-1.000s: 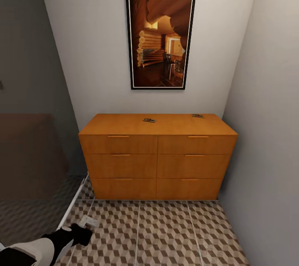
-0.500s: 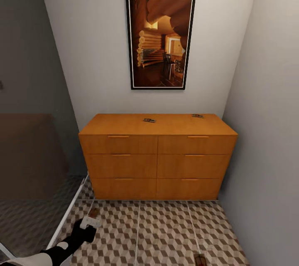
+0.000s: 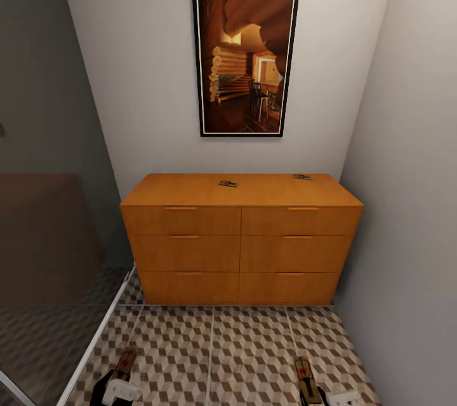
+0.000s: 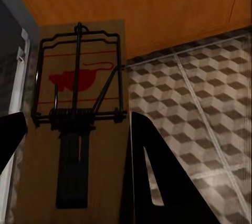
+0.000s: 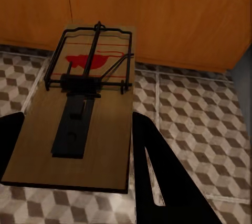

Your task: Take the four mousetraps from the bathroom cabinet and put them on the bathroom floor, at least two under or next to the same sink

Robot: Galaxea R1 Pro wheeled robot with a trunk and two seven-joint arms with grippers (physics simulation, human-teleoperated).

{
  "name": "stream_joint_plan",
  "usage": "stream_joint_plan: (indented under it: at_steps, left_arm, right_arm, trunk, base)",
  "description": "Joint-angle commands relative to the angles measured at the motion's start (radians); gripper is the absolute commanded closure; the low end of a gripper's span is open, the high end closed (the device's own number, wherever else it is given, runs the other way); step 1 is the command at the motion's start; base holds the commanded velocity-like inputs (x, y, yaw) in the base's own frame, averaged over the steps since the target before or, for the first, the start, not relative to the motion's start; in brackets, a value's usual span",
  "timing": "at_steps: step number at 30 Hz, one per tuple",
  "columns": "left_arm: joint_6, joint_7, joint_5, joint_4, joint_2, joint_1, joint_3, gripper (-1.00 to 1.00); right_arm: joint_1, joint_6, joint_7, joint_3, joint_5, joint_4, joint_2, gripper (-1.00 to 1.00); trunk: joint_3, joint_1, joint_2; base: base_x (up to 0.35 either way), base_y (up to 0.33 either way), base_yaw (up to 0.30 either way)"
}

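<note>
The orange-brown cabinet (image 3: 241, 241) stands against the back wall, and two mousetraps (image 3: 228, 183) (image 3: 302, 176) lie on its flat top. At the bottom edge of the head view my left gripper (image 3: 119, 384) is shut on a third mousetrap (image 3: 125, 361), held over the cube-patterned bathroom floor (image 3: 247, 355). My right gripper (image 3: 315, 396) is shut on another mousetrap (image 3: 306, 377) at the bottom right. In the left wrist view the mousetrap (image 4: 79, 129) sits between the black fingers (image 4: 152, 182). The right wrist view shows its mousetrap (image 5: 84, 124) between the fingers (image 5: 157, 171), above the tiles.
A glass shower partition (image 3: 51, 235) with a white floor rail closes off the left side. A grey wall (image 3: 412, 203) runs close along the right. A framed picture (image 3: 246, 60) hangs above the cabinet. Tiled floor lies between me and the cabinet's drawers.
My left gripper has pulled back toward the bottom edge with its mousetrap. My right gripper has come up into the head view with its mousetrap. The camera has not moved.
</note>
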Motion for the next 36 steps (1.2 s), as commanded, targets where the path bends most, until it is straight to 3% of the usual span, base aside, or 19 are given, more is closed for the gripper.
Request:
stream_joint_plan:
  at_steps: [1,5,10,14,20,36]
  left_arm:
    - [-0.016,0.001,0.010,0.003,-0.002,0.010,-0.008,1.00]
    - [-0.056,0.015,0.010,0.003,-0.007,0.037,-0.009,1.00]
    - [-0.080,0.098,0.010,0.002,-0.020,0.050,-0.008,1.00]
    - [-0.083,0.138,0.010,0.000,-0.037,0.052,-0.007,1.00]
    - [-0.080,0.147,0.020,0.000,-0.044,0.052,-0.006,1.00]
    - [-0.078,0.148,0.030,0.000,-0.045,0.053,-0.006,1.00]
  right_arm:
    - [0.000,0.029,0.004,-0.001,0.003,-0.032,0.000,1.00]
    - [0.000,0.118,0.001,-0.001,0.004,-0.108,0.000,1.00]
    - [0.000,0.141,-0.002,-0.001,0.003,-0.128,0.000,1.00]
    - [0.000,0.108,-0.001,0.000,0.003,-0.124,0.000,1.00]
    - [0.000,0.050,-0.002,0.004,0.003,-0.089,0.002,1.00]
    - [0.000,0.042,-0.002,0.004,0.004,-0.064,0.001,1.00]
  trunk:
    - [-0.001,0.000,-0.001]
    - [-0.001,0.000,-0.001]
    - [-0.001,0.000,-0.001]
    - [-0.001,0.000,-0.001]
    - [-0.001,0.000,-0.001]
    - [-0.001,0.000,-0.001]
  base:
    - [0.000,0.000,0.000]
    - [0.000,0.000,0.000]
    - [0.000,0.000,0.000]
    - [0.000,0.000,0.000]
    - [0.000,0.000,0.000]
    - [0.000,0.000,0.000]
